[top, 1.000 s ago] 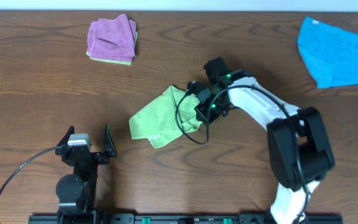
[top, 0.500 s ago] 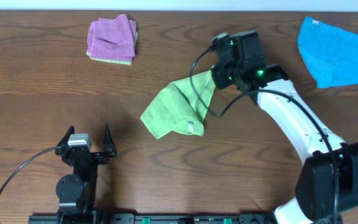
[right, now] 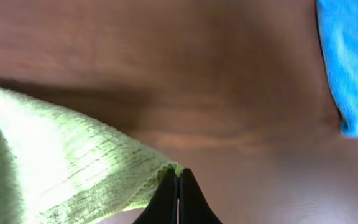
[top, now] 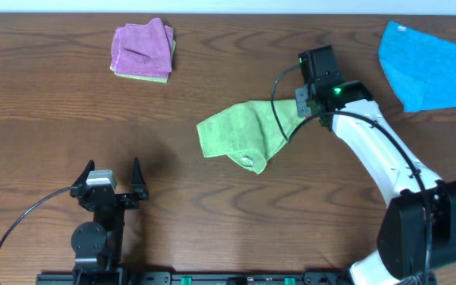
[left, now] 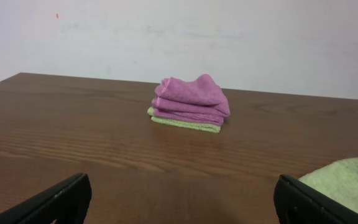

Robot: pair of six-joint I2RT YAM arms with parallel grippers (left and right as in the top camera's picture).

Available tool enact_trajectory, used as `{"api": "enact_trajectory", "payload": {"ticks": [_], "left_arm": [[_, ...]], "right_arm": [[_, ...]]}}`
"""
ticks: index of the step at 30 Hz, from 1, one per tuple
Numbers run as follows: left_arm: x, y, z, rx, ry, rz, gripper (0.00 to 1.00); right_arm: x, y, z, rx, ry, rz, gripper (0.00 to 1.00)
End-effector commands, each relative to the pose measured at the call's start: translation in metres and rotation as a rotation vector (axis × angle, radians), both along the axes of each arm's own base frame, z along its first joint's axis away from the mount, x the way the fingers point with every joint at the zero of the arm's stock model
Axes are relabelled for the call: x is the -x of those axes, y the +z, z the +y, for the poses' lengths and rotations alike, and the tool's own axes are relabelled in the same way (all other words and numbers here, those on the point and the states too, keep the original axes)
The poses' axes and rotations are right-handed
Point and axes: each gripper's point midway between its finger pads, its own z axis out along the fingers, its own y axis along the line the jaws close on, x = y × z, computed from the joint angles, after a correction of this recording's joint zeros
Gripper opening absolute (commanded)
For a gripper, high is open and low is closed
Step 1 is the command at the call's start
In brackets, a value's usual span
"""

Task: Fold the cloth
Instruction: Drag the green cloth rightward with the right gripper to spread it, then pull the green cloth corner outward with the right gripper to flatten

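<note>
Around the edges we've got a pink-purple folded stack [top: 142, 49] at the upper left of the overhead frame, sitting on a thin green layer, and a blue cloth [top: 430, 67] at the upper right. Both are well apart from the action. The right arm's black cable [top: 278, 101] loops across the cloth's right part, but otherwise nothing is in the way.

The cloth [top: 248, 136] lies rumpled a bit right of centre on the worktop [top: 54, 119]. Its upper right corner is pinched in the right tool [top: 301, 104], fingers clamped tight together on the edge. The left tool [top: 112, 169] sits at the lower left with its fingers spread wide, holding nothing.

Compared with a second ago, the right arm has stretched out and dragged the cloth toward the upper right. The left tool hasn't budged.
</note>
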Motion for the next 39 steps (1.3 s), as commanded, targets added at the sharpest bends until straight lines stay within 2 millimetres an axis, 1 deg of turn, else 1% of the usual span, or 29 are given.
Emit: {"api": "enact_trajectory", "payload": {"ticks": [1, 5, 8, 11, 15, 17, 19, 22, 24, 29, 32, 37, 39], "left_arm": [[0.002, -0.018, 0.0, 0.002, 0.004, 0.064, 0.95], [0.002, -0.018, 0.0, 0.002, 0.004, 0.064, 0.95], [0.002, -0.018, 0.0, 0.002, 0.004, 0.064, 0.95], [0.002, -0.018, 0.0, 0.002, 0.004, 0.064, 0.95], [0.002, -0.018, 0.0, 0.002, 0.004, 0.064, 0.95], [0.002, -0.018, 0.0, 0.002, 0.004, 0.064, 0.95], [0.002, -0.018, 0.0, 0.002, 0.004, 0.064, 0.95], [0.002, -0.018, 0.0, 0.002, 0.004, 0.064, 0.95], [0.002, -0.018, 0.0, 0.002, 0.004, 0.064, 0.95], [0.002, -0.018, 0.0, 0.002, 0.004, 0.064, 0.95], [0.002, -0.018, 0.0, 0.002, 0.004, 0.064, 0.95], [0.002, -0.018, 0.0, 0.002, 0.004, 0.064, 0.95], [0.002, -0.018, 0.0, 0.002, 0.004, 0.064, 0.95]], "right_arm": [[0.014, -0.024, -0.02, 0.058, -0.086, 0.044, 0.01], [0.032, -0.045, -0.044, 0.092, -0.224, 0.052, 0.01], [0.052, -0.06, -0.052, 0.101, -0.275, 0.102, 0.01], [0.072, -0.068, -0.062, 0.13, -0.348, 0.143, 0.01], [0.089, -0.072, -0.074, 0.163, -0.416, 0.176, 0.01], [0.092, -0.076, -0.074, 0.15, -0.419, 0.191, 0.01], [0.095, -0.079, -0.07, 0.115, -0.414, 0.217, 0.01], [0.109, -0.086, -0.062, 0.052, -0.453, 0.275, 0.01], [0.119, -0.086, -0.063, 0.049, -0.503, 0.298, 0.01], [0.129, -0.088, -0.061, 0.035, -0.519, 0.341, 0.01], [0.143, -0.086, -0.066, 0.061, -0.555, 0.384, 0.01], [0.157, -0.087, -0.081, 0.152, -0.582, 0.389, 0.01], [0.163, -0.091, -0.082, 0.156, -0.59, 0.403, 0.01]]}}
